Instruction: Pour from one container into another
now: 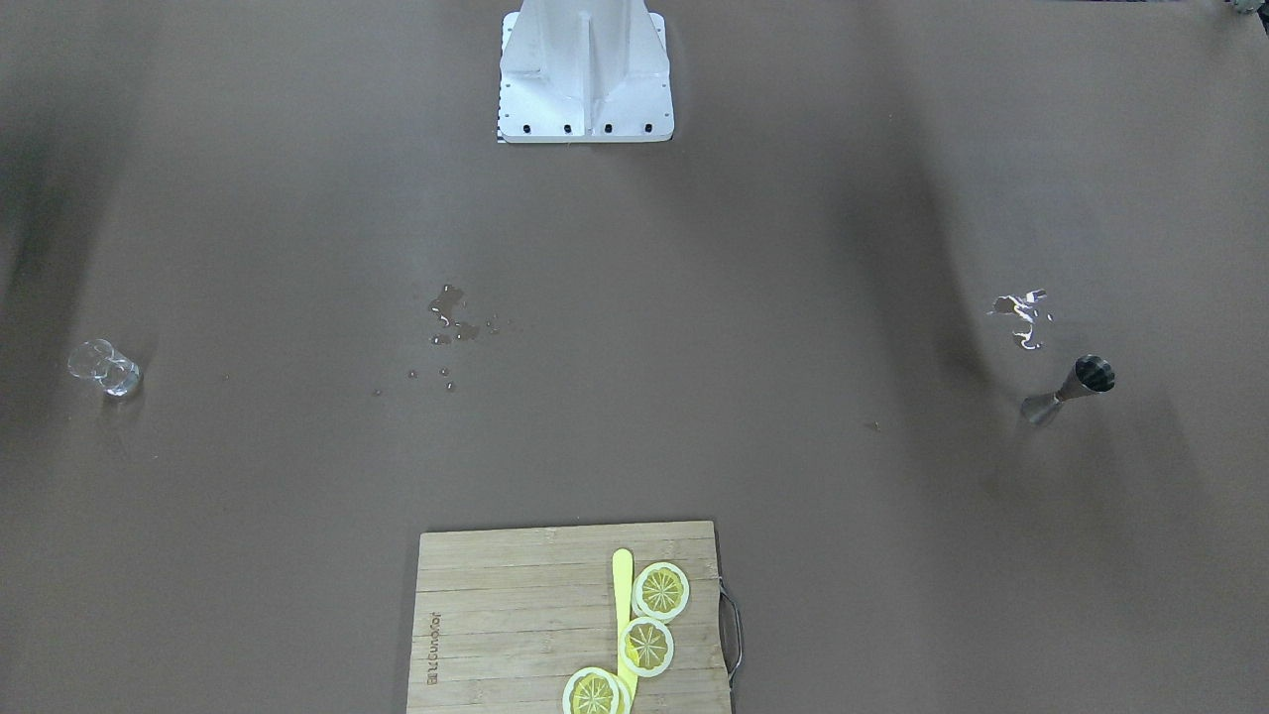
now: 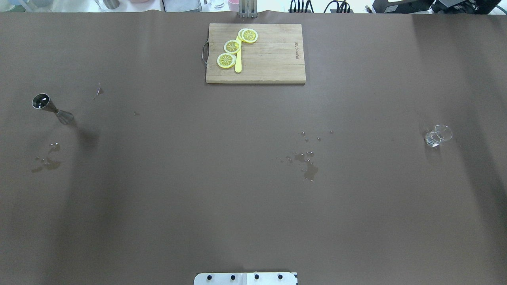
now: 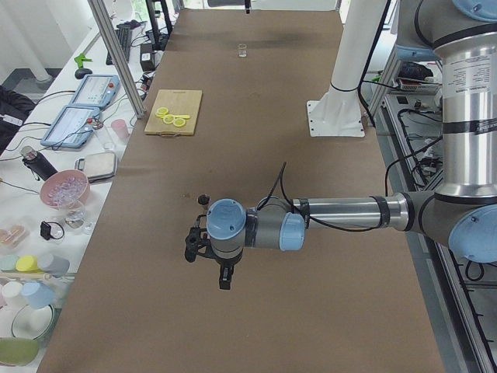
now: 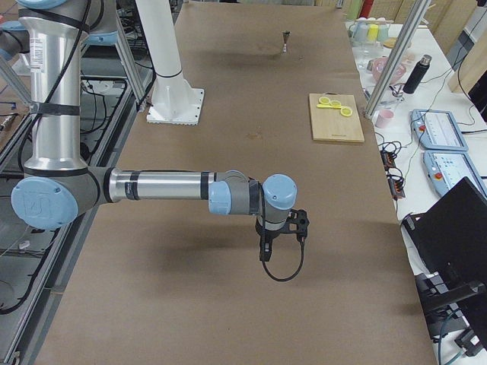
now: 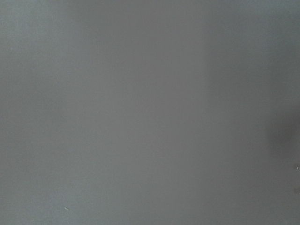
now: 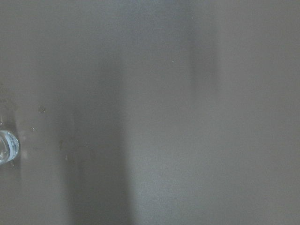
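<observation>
Take the jigger (image 2: 53, 109) at its narrow waist; it's probably light, rigid, slick steel. You can't tell whether the left gripper (image 3: 224, 281) or right gripper (image 4: 264, 255) is open.

Wooden cutting board (image 1: 516, 615) is carrying a short burnt-in brand mark (image 1: 432, 650) along one short edge. The letters are showing too small and blurred to read. Nothing else is reading as text.

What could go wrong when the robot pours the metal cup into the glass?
The jigger and the glass stand at opposite ends of the table, so a long carry might slosh out anything inside. Wet spots already lie on the table; a base set there could slide. The glass is small, so the pour may miss.
</observation>
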